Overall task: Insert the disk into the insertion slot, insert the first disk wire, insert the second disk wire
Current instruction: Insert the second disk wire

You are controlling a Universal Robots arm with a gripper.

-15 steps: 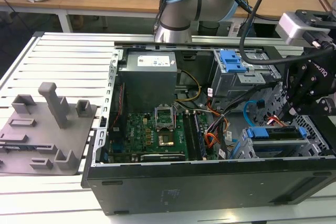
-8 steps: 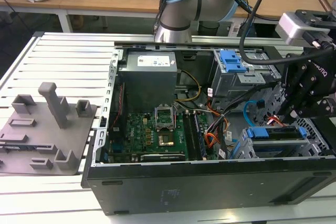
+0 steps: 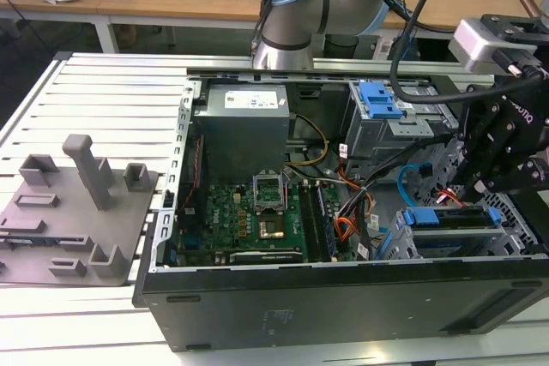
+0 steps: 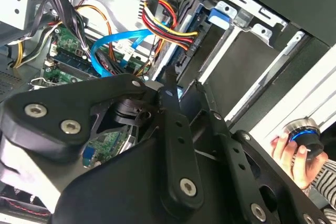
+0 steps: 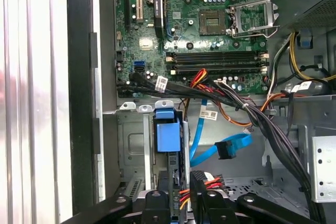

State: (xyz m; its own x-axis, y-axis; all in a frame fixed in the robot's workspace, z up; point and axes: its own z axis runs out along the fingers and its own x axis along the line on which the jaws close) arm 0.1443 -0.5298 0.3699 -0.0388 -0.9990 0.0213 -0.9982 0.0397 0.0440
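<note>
The arm [image 3: 290, 8] stands in grey and blue joints well behind the jaws. Its wrist [image 3: 508, 122] sits directly above them and holds the black gripper [image 3: 485, 182] pointing downward. In both wrist views the black linkage bars [image 4: 176, 145] converge toward the jaws, which seem to stand close together with only a thin gap, though their tips are partly hidden.
</note>
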